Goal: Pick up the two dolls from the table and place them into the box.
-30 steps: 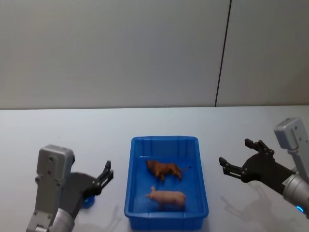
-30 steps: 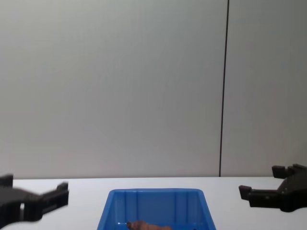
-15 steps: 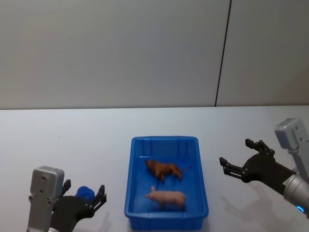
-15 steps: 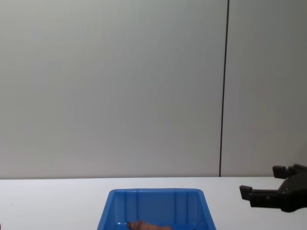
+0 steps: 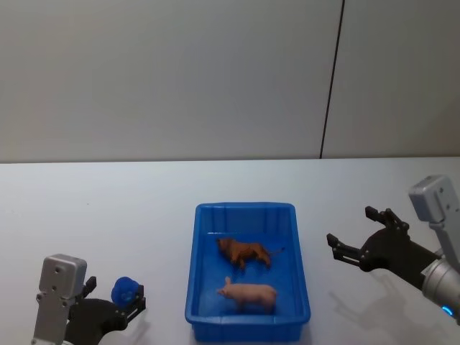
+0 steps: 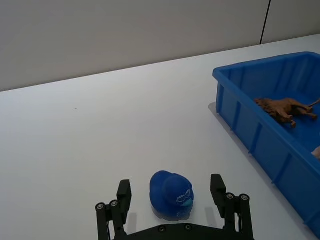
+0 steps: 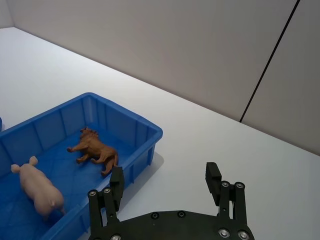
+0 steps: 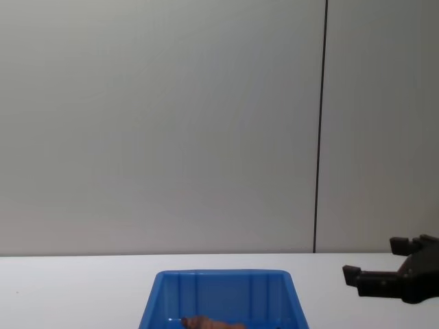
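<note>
Open white table [image 5: 144, 215] is lying between the blue doll [image 6: 172, 194] and the box [image 5: 244, 327]. The box's near wall is standing in the way; a lion [image 5: 244, 252] and a pig [image 5: 249, 294] are crowding its floor

Four views, shared blue box [image 5: 248, 266]

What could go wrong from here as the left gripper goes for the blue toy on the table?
The left gripper is open around the rounded blue doll, which sits near the finger bases; closing may squeeze it out sideways. On the carry, the doll could clip the box rim. The brown doll and a pink pig fill the middle, so a drop may land on them.
</note>
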